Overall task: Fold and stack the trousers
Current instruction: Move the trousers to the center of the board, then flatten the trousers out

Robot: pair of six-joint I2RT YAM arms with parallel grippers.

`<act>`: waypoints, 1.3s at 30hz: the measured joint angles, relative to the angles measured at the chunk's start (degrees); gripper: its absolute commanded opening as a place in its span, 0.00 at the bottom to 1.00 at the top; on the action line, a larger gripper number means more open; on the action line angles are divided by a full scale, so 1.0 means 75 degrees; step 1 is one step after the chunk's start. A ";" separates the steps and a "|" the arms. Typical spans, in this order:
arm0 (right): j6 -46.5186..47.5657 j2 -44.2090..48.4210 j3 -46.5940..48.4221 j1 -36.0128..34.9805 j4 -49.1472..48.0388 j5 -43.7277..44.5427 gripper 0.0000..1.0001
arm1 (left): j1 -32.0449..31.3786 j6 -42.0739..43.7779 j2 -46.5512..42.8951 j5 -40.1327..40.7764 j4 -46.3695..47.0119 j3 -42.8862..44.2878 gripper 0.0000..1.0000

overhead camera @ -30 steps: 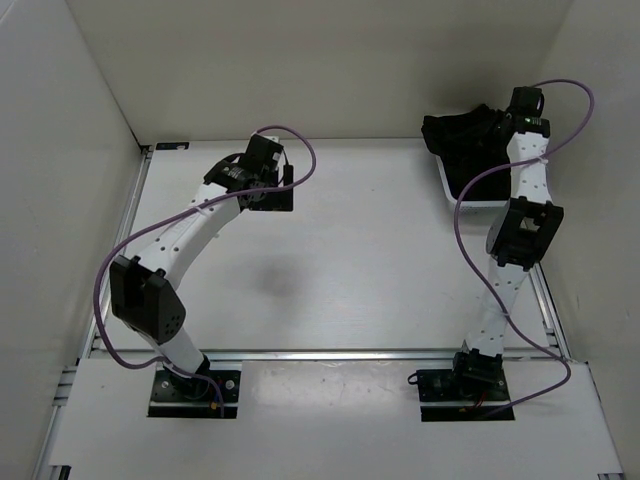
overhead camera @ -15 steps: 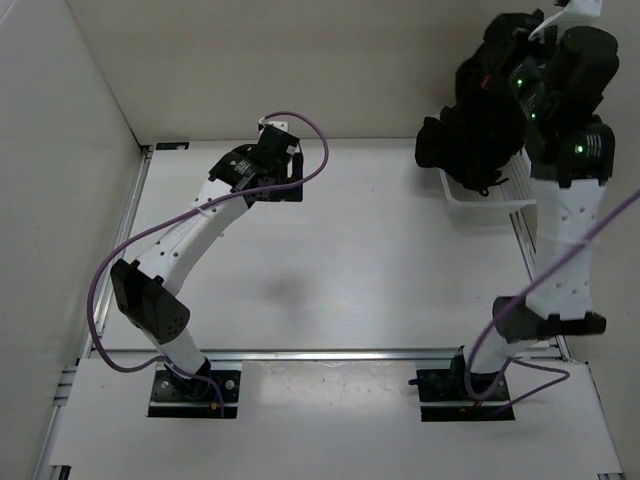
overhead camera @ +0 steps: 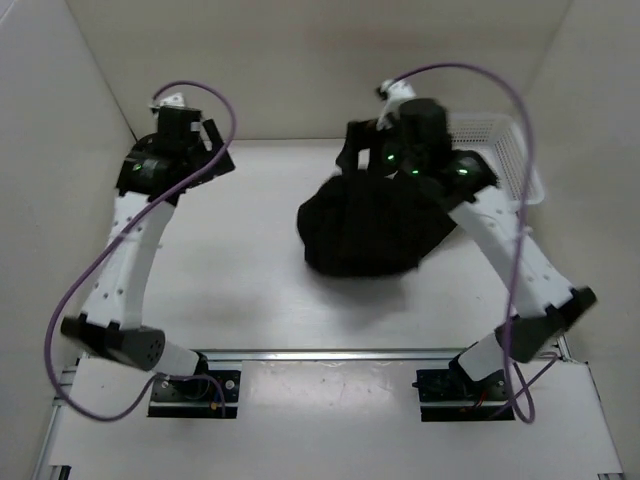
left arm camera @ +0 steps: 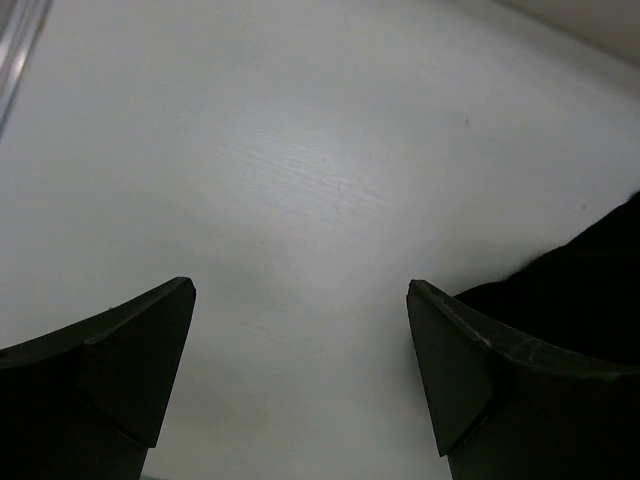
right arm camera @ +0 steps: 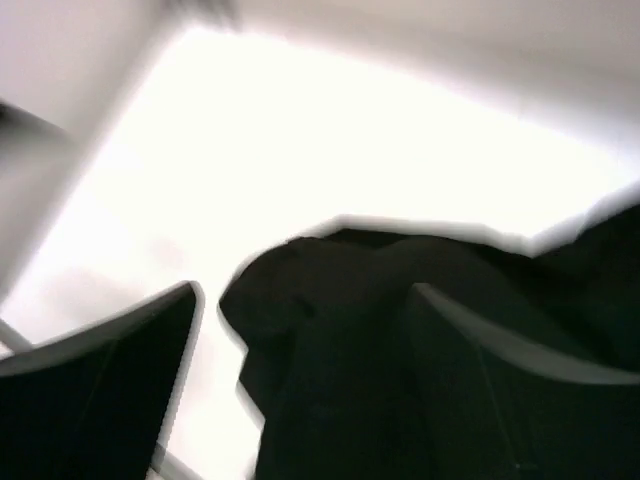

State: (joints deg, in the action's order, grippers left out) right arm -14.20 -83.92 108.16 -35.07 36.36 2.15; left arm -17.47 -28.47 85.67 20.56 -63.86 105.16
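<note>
I see the pair of plain black soft-fabric trousers (overhead camera: 365,232) falling as one crumpled heap above the white table (overhead camera: 240,260), a little right of the middle and outside the white plastic mesh basket (overhead camera: 500,135), which stands in the far right corner. The right gripper (right arm camera: 305,290) hangs just above the far edge of the heap. Its fingers are spread, with black cloth under them, but the wrist picture is blurred and I cannot tell if they touch it. The left gripper (left arm camera: 300,290) is spread wide over bare table at the far left, well apart from the heap.
</note>
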 measured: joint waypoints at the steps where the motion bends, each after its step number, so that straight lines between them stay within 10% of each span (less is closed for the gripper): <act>1: -0.0058 -0.0312 -0.0274 -0.0029 0.0184 0.0050 1.00 | 0.0201 0.0038 -0.0277 -0.0076 0.0041 0.0000 1.00; 9: -0.0198 -0.0624 -0.2323 0.0484 0.1142 0.1096 0.93 | -0.0399 0.0679 -0.1052 -0.1871 0.0702 -0.0688 1.00; 16: -0.0498 0.1687 -0.4363 0.2221 0.0641 0.0562 0.93 | -0.2177 0.0428 0.1722 -0.2157 0.1268 -0.2495 1.00; 24: -0.0731 0.1297 -0.6318 0.3284 0.0125 -0.0737 0.82 | -0.2923 -0.0119 0.3270 -0.2259 0.1349 -0.2984 1.00; 30: -0.1116 0.0912 -0.6569 0.4835 -0.0825 -0.1547 1.00 | -0.3325 -0.0356 0.4080 -0.2567 0.1754 -0.1571 0.98; 33: -0.1169 0.0052 -0.6178 0.4835 -0.1189 -0.1751 0.97 | -0.3468 -0.0452 0.4494 -0.2836 0.1944 -0.1343 0.64; 34: -0.1180 -0.0254 -0.6070 0.4820 -0.1329 -0.1775 0.93 | -0.3483 -0.0487 0.4607 -0.2894 0.1955 -0.1338 0.20; 35: -0.1218 -0.0533 -0.5965 0.4803 -0.1440 -0.1798 0.89 | -0.3474 -0.0513 0.4686 -0.2929 0.1938 -0.1352 0.10; 39: -0.1332 -0.1451 -0.5625 0.4803 -0.1763 -0.1859 0.43 | -0.3276 -0.0478 0.4503 -0.2987 0.1772 -0.1501 0.10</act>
State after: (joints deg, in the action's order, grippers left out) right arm -24.18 -94.80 65.98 0.95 23.14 -11.79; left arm -42.04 -32.05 119.44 -1.85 -50.57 93.91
